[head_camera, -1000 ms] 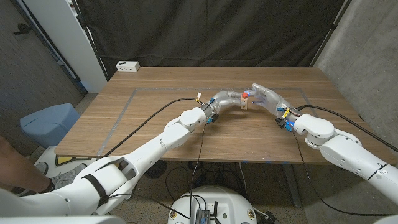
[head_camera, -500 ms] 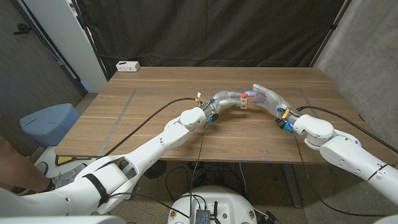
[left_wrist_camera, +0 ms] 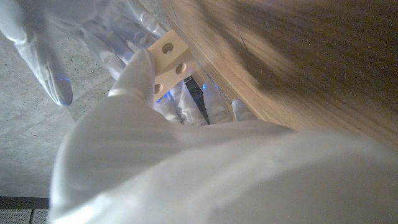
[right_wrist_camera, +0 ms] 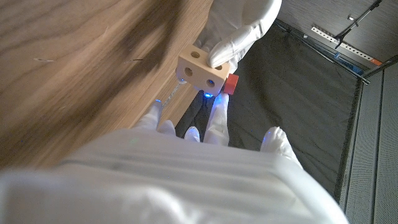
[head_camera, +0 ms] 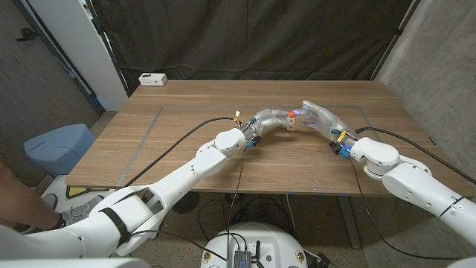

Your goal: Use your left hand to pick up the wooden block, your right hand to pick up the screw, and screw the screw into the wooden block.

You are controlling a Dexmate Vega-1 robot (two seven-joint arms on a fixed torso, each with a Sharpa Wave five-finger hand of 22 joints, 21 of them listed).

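A: Wooden block [right_wrist_camera: 200,70]: where, and who has it?

B: Left hand [head_camera: 269,119] grips it above mid-table. Right hand [head_camera: 318,116] meets it from the right; its fingers are at the red-headed screw [right_wrist_camera: 231,83], though whether they actually pinch it I cannot tell.

A: Handling advice?

B: Probably: hold the block rigid, keep the screw square to its hole, turn gently.

A: Materials?

B: Pale, squared block, round drilled holes; white gloved hands; brown woodgrain table [head_camera: 186,134].

wooden block [right_wrist_camera: 200,70]: pale tan | screw [right_wrist_camera: 231,82]: red | table [head_camera: 186,141]: brown woodgrain
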